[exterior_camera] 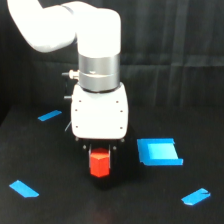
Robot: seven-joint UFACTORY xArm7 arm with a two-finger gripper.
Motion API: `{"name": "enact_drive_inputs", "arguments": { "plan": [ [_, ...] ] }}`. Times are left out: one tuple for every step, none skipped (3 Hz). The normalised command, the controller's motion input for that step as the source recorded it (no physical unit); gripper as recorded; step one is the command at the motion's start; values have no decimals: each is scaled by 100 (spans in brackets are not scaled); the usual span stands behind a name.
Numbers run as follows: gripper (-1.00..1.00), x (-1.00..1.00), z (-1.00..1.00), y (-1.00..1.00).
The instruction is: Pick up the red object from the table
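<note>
- The red object (99, 164), a small red-orange faceted block, sits directly under the white gripper housing, between the two dark fingers of the gripper (100, 161)
- The dark fingers (111, 157) flank the red object on either side and look pressed against it, so the jaws appear closed on the block
- Whether the red object rests on the table (60, 200) or hangs just above it cannot be told; a dark shadow lies right beneath it
- The arm (99, 55) rises from the gripper as a silver ring and a wide white cylinder, then bends away towards the exterior view's left at the top
- Just to the exterior view's right of the red object lies the blue square patch (158, 152), close by but not touching it
- A blue tape strip (49, 116) lies beyond the red object, towards the exterior view's left and farther back on the table
- A second blue strip (23, 188) lies nearer the front, well to the exterior view's left of the red object
- A third blue strip (195, 197) lies at the front, well to the exterior view's right of the red object, past the blue square patch
</note>
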Motion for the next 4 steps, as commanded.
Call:
{"name": "enact_drive_inputs", "arguments": {
  "plan": [
    [-100,10,100,15],
    [-95,-4,97,27],
    [-95,-4,100,29],
    [-97,0,91,24]
  ]
}}
